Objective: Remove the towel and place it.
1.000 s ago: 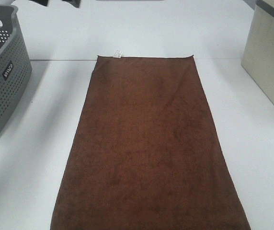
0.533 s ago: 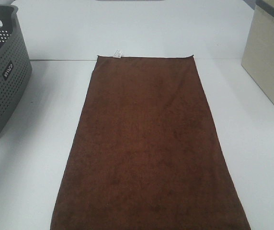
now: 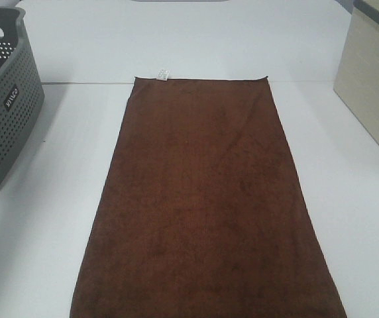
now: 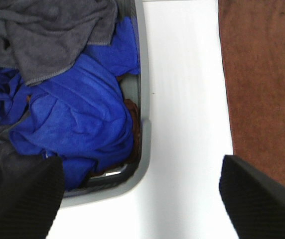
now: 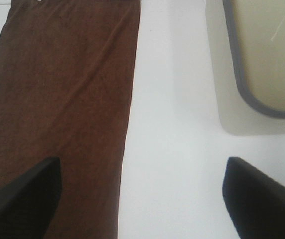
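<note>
The light is bright and even, and the white table (image 3: 196, 40) is almost washed out. The basket (image 3: 4, 106) throws a soft shadow toward the towel (image 3: 203, 199). Both wrist views are slightly soft, and the dark fingers (image 4: 23, 199) at their edges are blurred.
</note>
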Available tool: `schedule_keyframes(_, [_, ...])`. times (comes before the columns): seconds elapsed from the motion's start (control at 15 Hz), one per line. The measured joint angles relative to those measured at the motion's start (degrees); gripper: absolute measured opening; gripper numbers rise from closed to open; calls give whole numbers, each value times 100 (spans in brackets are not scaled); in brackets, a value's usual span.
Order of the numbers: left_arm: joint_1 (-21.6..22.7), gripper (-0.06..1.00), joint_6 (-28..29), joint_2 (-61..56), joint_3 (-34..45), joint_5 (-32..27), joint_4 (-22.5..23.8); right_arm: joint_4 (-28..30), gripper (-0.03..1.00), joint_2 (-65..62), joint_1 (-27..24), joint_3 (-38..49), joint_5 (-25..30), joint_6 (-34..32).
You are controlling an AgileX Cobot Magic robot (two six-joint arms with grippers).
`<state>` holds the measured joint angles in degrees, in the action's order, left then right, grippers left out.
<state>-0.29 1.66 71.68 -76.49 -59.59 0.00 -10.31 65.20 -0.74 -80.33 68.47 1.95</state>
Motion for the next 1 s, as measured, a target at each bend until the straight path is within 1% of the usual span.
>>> schedule_keyframes(0.13, [0, 78, 46, -1175, 1054, 246, 206, -6, 84, -1278, 0, 1140, -183, -74])
schedule_keyframes(0.2, [0, 78, 52, -2229, 1851, 258, 453, -6, 84, -2458, 0, 2149, -378, -80])
schedule_keyframes(0.4, [0, 78, 52, -3787, 2956, 264, 510, 6, 84, -4005, 0, 3673, -613, -74])
schedule_keyframes(0.47, [0, 78, 52, -4274, 3346, 264, 504, 6, 84, -4435, 0, 4028, -642, -74])
schedule_keyframes(0.6, [0, 78, 52, -5265, 3936, 252, 464, 6, 84, -5231, 0, 4595, -705, 23])
schedule_keyframes(0.73, [0, 78, 69, -6228, 4354, 115, 218, 6, 84, -5907, 0, 4962, -710, 223])
schedule_keyframes(0.87, [0, 78, 69, -6996, 4607, -52, -103, 6, 84, -6446, 0, 5059, -716, 258])
schedule_keyframes(1.0, [0, 78, -46, -7191, 4721, -160, -355, 6, 83, -6543, 0, 5059, -613, 298])
